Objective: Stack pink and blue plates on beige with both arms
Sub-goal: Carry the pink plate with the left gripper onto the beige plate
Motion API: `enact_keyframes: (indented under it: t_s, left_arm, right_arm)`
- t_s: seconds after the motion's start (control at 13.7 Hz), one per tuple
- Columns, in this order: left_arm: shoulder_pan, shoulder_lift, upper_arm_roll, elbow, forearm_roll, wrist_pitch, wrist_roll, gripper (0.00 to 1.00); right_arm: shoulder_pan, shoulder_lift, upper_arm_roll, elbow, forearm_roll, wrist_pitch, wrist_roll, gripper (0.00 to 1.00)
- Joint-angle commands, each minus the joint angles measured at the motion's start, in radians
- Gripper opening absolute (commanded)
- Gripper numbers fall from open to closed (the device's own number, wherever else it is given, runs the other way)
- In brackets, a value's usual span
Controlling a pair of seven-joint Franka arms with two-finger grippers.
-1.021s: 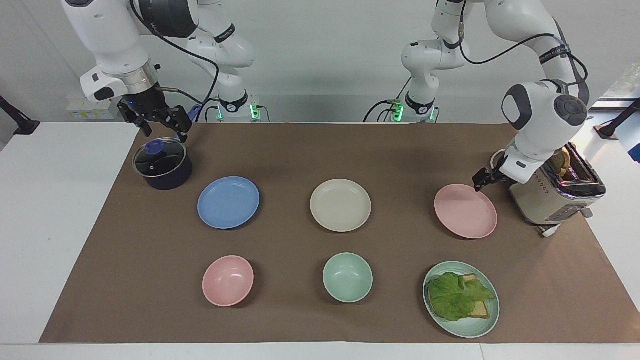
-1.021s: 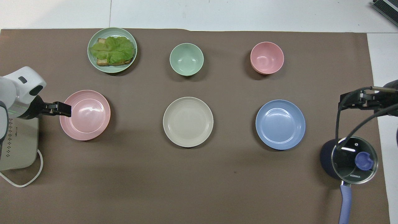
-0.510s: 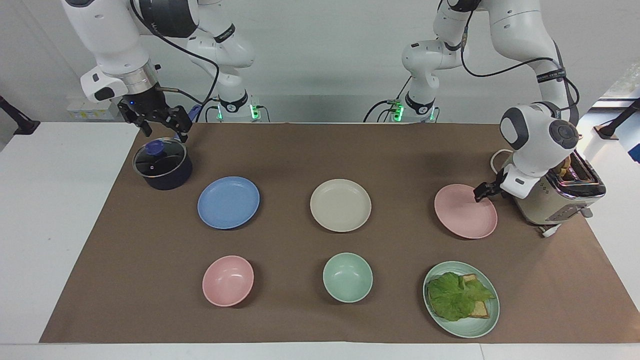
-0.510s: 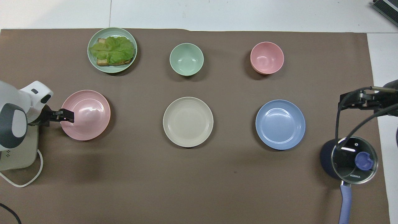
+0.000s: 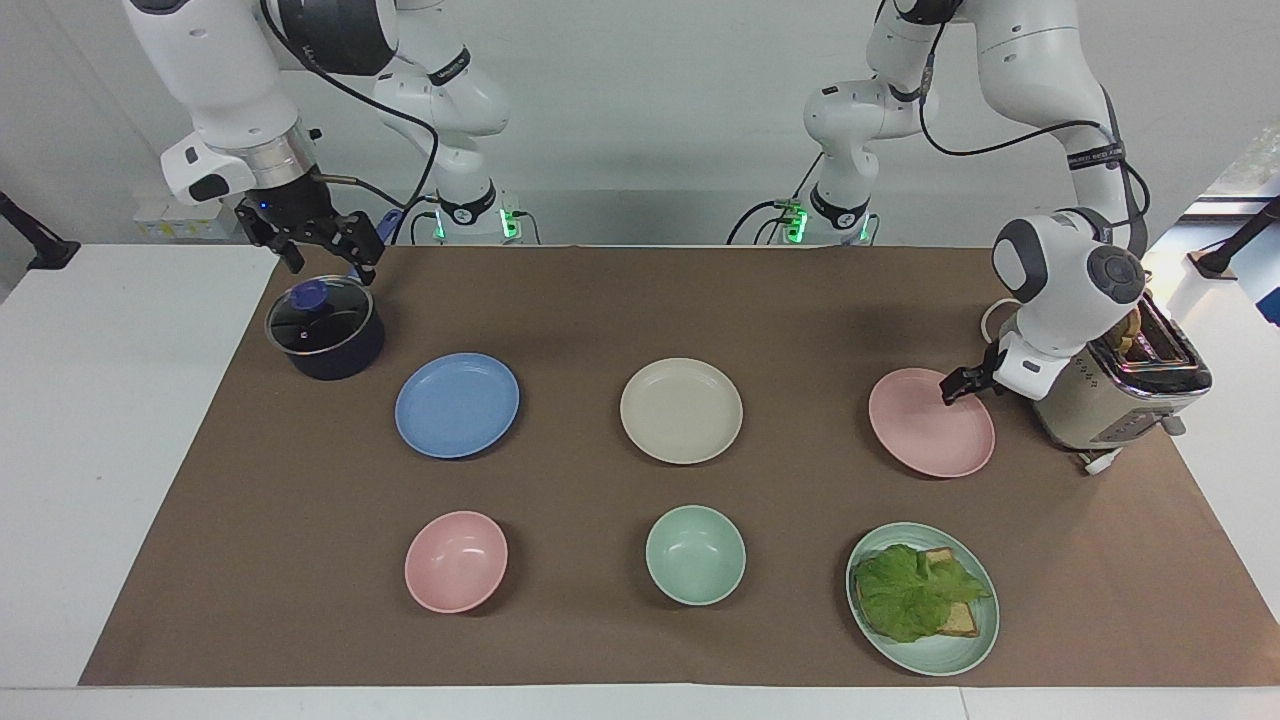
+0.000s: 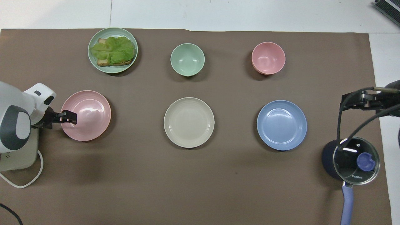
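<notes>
Here, my left gripper [image 5: 955, 388] was at the pink plate's [image 5: 931, 424] rim, on its toaster [image 5: 1112, 392] side.
I couldn't tell how far its jaws stood apart, nor whether they gripped the rim. My right gripper [image 5: 322, 247] waited wide open over the pot [image 5: 325, 331]. The beige plate [image 5: 681, 410] sat mid-table, the blue plate [image 5: 457, 404] beside it toward the right arm's end. Next I judged I needed a firm pinch, then a lift.
</notes>
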State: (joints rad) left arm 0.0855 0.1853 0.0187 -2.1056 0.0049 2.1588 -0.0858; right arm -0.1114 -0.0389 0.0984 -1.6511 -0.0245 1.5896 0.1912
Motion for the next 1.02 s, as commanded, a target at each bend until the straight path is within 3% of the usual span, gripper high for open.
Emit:
enact_keyframes:
  t_s: [0.0,0.07,0.15,0.44,0.51,0.73,0.95]
  left_arm:
    - [0.000,-0.026,0.003,-0.037,-0.008,0.013,-0.029,0.86]
    - [-0.001,-0.027,0.003,-0.039,-0.008,0.013,-0.038,0.84]
    - [-0.001,-0.027,0.003,-0.039,-0.008,0.013,-0.049,0.75]
    - [-0.006,-0.027,0.001,-0.037,-0.008,0.012,-0.063,0.08]
    - [-0.004,-0.026,0.001,-0.031,-0.008,0.012,-0.061,0.00]
    - [-0.006,-0.018,0.001,-0.008,-0.008,-0.006,-0.057,0.00]
    - [-0.006,-0.013,-0.003,0.070,-0.020,-0.111,-0.052,0.00]
  right_arm:
    - [-0.010,-0.003,0.004,-0.010,0.008,0.018,-0.030,1.00]
    - [-0.011,-0.003,0.004,-0.010,0.008,0.018,-0.032,1.00]
    - [-0.011,-0.003,0.004,-0.010,0.008,0.018,-0.033,1.00]
    - [-0.010,-0.003,0.004,-0.012,0.008,0.038,-0.033,1.00]
    - [-0.010,-0.003,0.004,-0.012,0.008,0.038,-0.033,1.00]
    - [-0.010,-0.003,0.004,-0.013,0.009,0.038,-0.033,1.00]
    - [-0.010,-0.004,0.004,-0.015,0.009,0.039,-0.035,1.00]
